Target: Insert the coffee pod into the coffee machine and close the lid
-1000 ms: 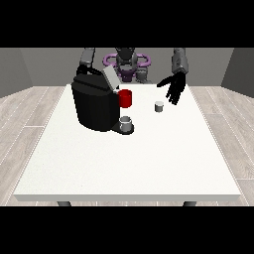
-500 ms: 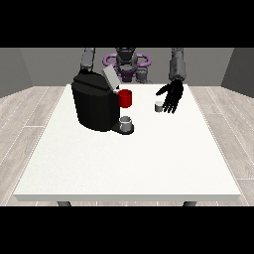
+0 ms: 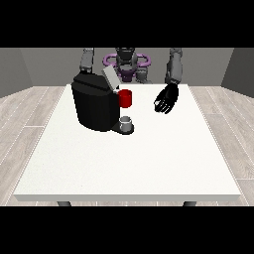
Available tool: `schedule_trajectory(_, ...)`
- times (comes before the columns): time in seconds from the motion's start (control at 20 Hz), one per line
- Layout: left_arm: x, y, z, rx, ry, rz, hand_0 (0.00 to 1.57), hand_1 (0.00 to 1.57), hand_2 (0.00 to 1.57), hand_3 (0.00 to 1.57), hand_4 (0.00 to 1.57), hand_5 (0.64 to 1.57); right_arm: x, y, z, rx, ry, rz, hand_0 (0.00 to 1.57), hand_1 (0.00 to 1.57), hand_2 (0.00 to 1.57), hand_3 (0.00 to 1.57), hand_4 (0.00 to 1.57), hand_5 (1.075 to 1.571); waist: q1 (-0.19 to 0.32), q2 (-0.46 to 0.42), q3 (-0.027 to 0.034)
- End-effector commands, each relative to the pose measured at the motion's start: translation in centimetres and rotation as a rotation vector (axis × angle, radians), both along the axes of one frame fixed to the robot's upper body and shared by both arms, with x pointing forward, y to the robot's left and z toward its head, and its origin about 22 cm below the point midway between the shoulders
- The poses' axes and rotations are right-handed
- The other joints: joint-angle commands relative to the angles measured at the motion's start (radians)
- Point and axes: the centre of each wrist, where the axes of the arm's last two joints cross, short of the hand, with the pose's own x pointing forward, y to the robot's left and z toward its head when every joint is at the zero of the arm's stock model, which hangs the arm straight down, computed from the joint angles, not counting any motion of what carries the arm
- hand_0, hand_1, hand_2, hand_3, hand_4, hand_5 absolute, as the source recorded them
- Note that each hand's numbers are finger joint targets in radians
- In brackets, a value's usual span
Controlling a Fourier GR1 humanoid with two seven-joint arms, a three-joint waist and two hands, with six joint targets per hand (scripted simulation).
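A black coffee machine (image 3: pixel 95 106) stands on the white worktop (image 3: pixel 130 158), toward the far side and a little left of the view's middle. Its grey lid (image 3: pixel 109 78) is tilted up and open at the machine's top, on the side facing the view's right. A red part (image 3: pixel 125 98) sits at the machine's front, just to its right in the view, and below that a small grey cup (image 3: pixel 126 122) rests on the machine's base.

The hand at the view's right (image 3: pixel 166 99) hangs above the worktop, well to the right of the coffee machine and apart from it, at about the height of the red part. Its fingers (image 3: pixel 160 105) are curled inward toward the machine's side; whether they have hold of anything cannot be told, and the coffee pod itself cannot be made out near the hand or on the worktop beside the machine.

Behind the coffee machine an arm (image 3: pixel 87 60) comes down at the view's left, its hand hidden by the machine's body
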Motion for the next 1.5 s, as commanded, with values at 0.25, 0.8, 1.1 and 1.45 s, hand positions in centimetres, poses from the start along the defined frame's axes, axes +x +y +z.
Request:
schedule_trajectory(0.25, 0.2, 1.3, -1.0, 0.239, 0.137, -0.054, 0.88, 0.88, 1.0, 0.82, 0.28, 1.571, -0.3, -0.1, -1.5, 0.017, 0.054, -0.01, 0.0, 0.0, 0.0, 0.0, 0.0, 1.571, -0.008, -0.029, 0.0002)
schedule_trajectory(0.8, 0.3, 0.1, -2.9, 0.226, 0.123, -0.118, 1.15, 1.15, 1.26, 1.16, 0.47, 1.571, -0.6, -2.9, -3.3, -0.063, 0.092, -0.082, 0.0, 0.0, 0.0, 0.0, 0.0, 1.571, 0.019, -0.066, -0.0001)
schedule_trajectory(1.1, 3.5, -3.3, 1.9, 0.026, 0.085, -0.206, 1.45, 1.45, 1.44, 1.36, 0.52, 1.571, -0.5, -2.0, -4.8, -0.086, 0.119, -0.115, 0.0, 0.0, 0.0, 0.0, 0.0, 1.571, 0.046, -0.086, 0.0004)
schedule_trajectory(1.45, 5.1, -6.4, 4.8, 0.024, 0.183, -0.22, 1.37, 1.37, 1.38, 1.33, 0.5, 1.571, -1.3, -2.0, -6.3, -0.087, 0.163, -0.09, 0.0, 0.0, 0.0, 0.0, 0.0, 1.571, 0.035, -0.17, 0.0004)
